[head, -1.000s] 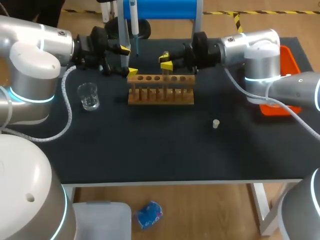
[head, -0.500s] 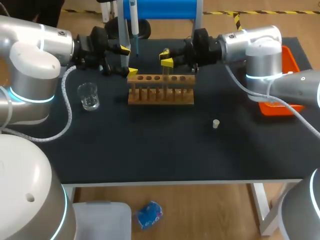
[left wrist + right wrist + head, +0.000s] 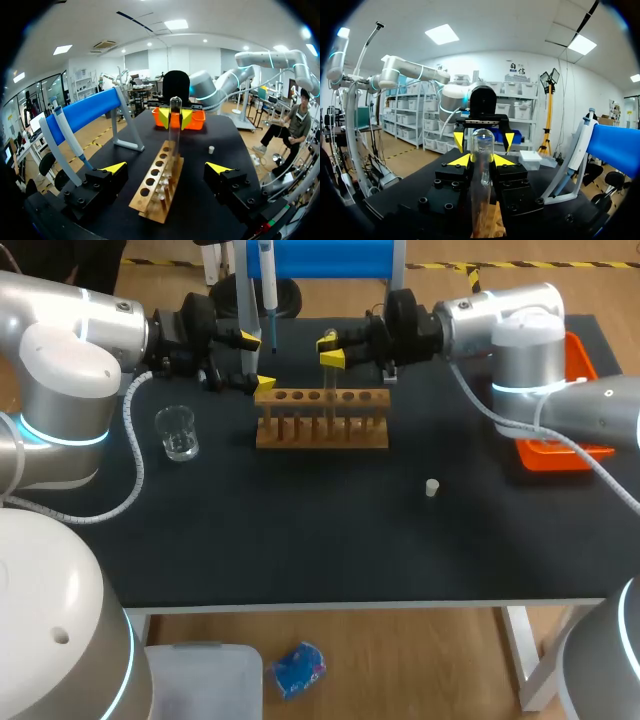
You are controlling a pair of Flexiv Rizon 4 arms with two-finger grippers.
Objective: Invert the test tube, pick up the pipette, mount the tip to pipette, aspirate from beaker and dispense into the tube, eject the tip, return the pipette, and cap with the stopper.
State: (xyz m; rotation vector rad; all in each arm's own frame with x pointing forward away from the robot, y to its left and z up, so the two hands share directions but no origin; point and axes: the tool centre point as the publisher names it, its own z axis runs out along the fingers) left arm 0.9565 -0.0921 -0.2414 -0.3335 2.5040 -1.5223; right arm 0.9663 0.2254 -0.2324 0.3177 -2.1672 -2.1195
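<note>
**Lifting test tube [image 3: 330,380] out of wooden rack [image 3: 320,425]**

Holding the tube upright in the right tool [image 3: 481,159], clamped from both sides, above the rack near the bench's [image 3: 320,540] back edge. Lift straight until clear of the hole, then roll the wrist slowly without easing the grip. Keep the left tool [image 3: 166,167], spread wide at the rack's left end, out of the swing. Raised higher than a second ago; left tool unmoved.

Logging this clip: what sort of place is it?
Probably a chemistry-style bench for robot trials: a wooden tube rack, a glass beaker and a pipette on its stand sit on the black table, and the right tool grips a test tube.
</note>
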